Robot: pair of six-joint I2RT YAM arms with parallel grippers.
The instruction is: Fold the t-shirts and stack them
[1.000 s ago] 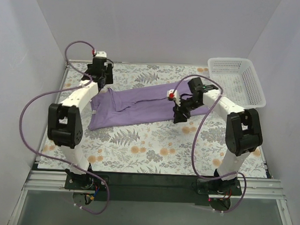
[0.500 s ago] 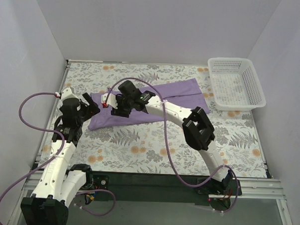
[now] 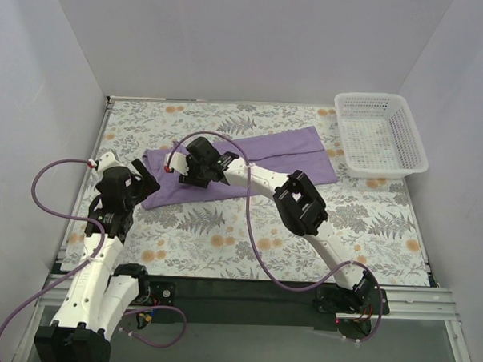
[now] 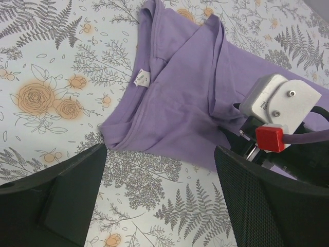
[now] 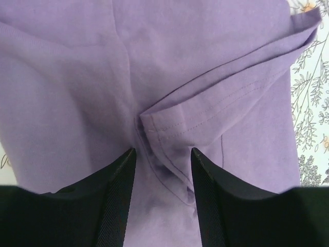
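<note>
Spread wide and empty, the left pincer (image 4: 160,154) hangs short of the collar end of the lavender-purple cotton t-shirt (image 3: 283,151), a long strip on the flowered tablecloth (image 3: 183,242). Beyond, the right pincer (image 5: 162,154) stands half-open astride a sleeve hem (image 5: 205,123) (not nipped, I'd say); closing and tucking it inward looks next. The white plastic lattice basket (image 3: 381,96) sits far right, well apart.

Top external: high behind the arm bases, angled down across the whole table (image 3: 206,252).
Left wrist: moderately close, tilted down at the t-shirt (image 4: 185,87) collar end and the right arm (image 4: 280,100).
Right wrist: very close, facing down; the t-shirt (image 5: 77,77) fills it.
Shared: the t-shirt (image 3: 287,147), in all three.
</note>
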